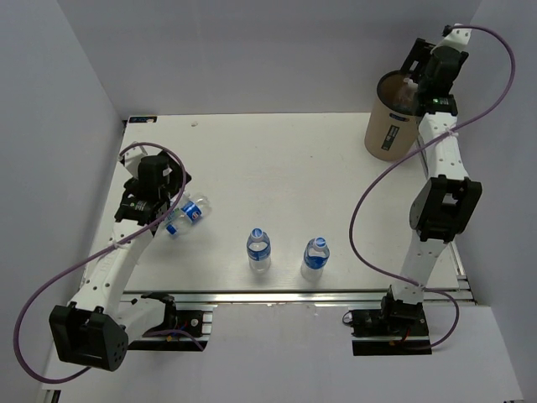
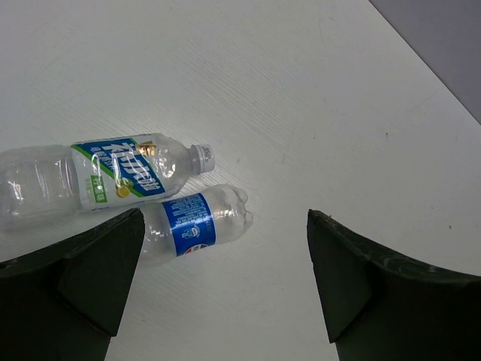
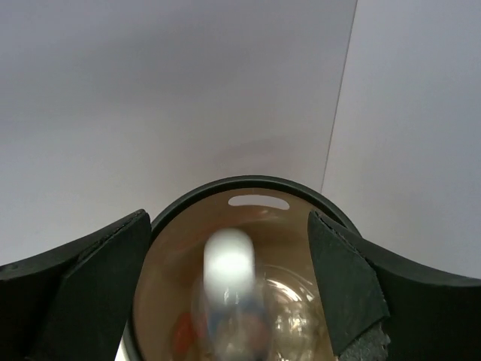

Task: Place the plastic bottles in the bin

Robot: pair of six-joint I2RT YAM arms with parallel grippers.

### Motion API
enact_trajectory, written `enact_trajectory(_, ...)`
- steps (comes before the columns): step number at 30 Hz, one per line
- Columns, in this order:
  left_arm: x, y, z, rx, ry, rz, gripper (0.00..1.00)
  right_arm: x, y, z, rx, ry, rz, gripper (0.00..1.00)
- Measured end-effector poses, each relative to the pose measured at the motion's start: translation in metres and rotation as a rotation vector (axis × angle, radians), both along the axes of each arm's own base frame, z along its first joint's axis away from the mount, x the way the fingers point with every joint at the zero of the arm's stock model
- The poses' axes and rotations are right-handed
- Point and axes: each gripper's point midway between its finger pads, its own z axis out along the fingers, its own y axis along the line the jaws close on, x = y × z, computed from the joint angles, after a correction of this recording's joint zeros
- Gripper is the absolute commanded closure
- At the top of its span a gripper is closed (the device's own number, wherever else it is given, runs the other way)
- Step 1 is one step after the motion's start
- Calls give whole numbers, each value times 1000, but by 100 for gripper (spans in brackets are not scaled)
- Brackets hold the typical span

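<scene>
- A plastic bottle point(image 3: 229, 289) shows as a blur with a white cap inside the mouth of the bin point(image 1: 388, 126), which stands at the far right corner of the surface point(image 1: 277, 159). The blur suggests it is dropping, so the step in hand looks like the release of this bottle.
- The right arm's jaws stand wide apart above the bin's dark rim, one on each side of the blurred bottle. As far as the wrist view shows they do not touch it and hold nothing.
- The right arm point(image 1: 436, 201) is stretched far forward, its wrist over the bin and its camera looking down into it.
- Not yet binned:
  - The left upright bottle point(image 1: 258, 249) and the right upright bottle point(image 1: 315, 258) stand near the front edge.
  - The green-labelled bottle point(image 2: 113, 174) and the blue-labelled bottle point(image 2: 192, 223) lie on their sides, touching, at the left.
- The left arm point(image 1: 126, 252) is bent forward from its base, wrist tipped down over the lying pair. Its jaws are spread wide and grip nothing, and one jaw hides an end of the blue-labelled bottle.
- The next move probably calls for the left jaws to centre over the blue-labelled bottle, descend, and close across its body without pinching its neighbour. A round, clear bottle may roll. The carry to the bin is long.
</scene>
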Motion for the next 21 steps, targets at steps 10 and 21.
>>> enact_trajectory(10,3,-15,5,-47,-22,-67,2,-101,64,65,-10,18,266,11)
enact_trajectory(21,1,-32,2,-101,-40,-153,2,-344,302,-113,-91,529,893,11)
